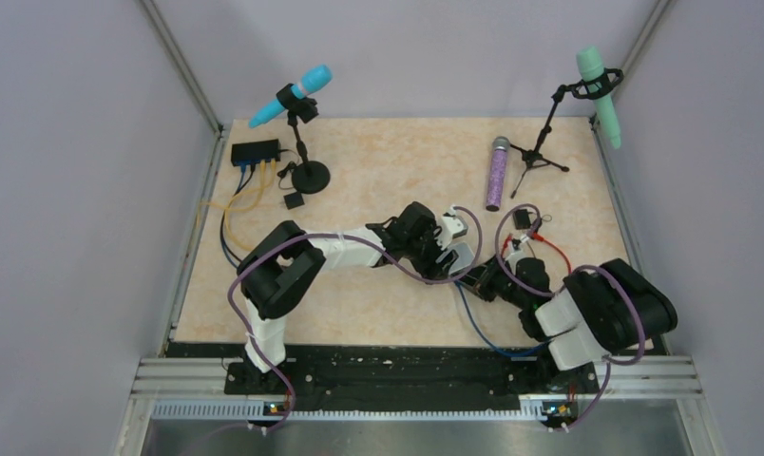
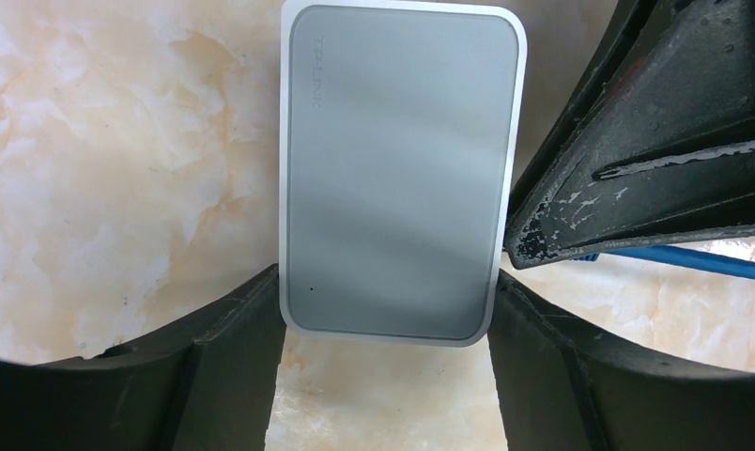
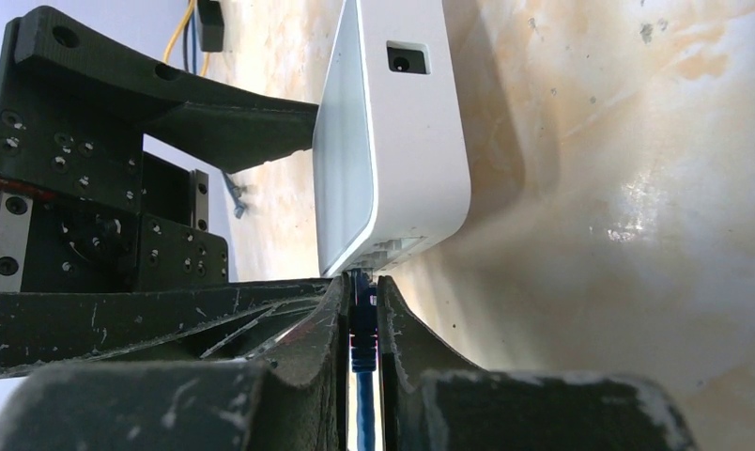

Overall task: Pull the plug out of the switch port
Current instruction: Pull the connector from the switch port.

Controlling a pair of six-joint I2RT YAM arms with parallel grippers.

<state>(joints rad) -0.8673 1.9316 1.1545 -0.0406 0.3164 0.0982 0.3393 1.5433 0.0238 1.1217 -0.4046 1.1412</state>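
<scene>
The black switch (image 1: 255, 152) sits at the far left with yellow and blue cables in its sockets; neither gripper is near it. My left gripper (image 1: 451, 249) (image 2: 385, 291) is shut across a pale grey flat box (image 2: 402, 178) (image 3: 392, 160) at mid-table, one finger on each long side. My right gripper (image 1: 492, 275) (image 3: 362, 287) is shut on a dark blue plug (image 3: 362, 338) that meets the lower edge of that grey box. The plug's blue cable (image 2: 693, 260) trails back toward the near edge (image 1: 473, 328).
A blue microphone on a stand (image 1: 302, 128) stands beside the black switch, with a tiny black block (image 1: 293, 200) near its base. A purple microphone (image 1: 497, 173) lies at the back right. A green microphone on a tripod (image 1: 587, 104) stands beyond it. A small part with red wires (image 1: 525, 223) lies close by.
</scene>
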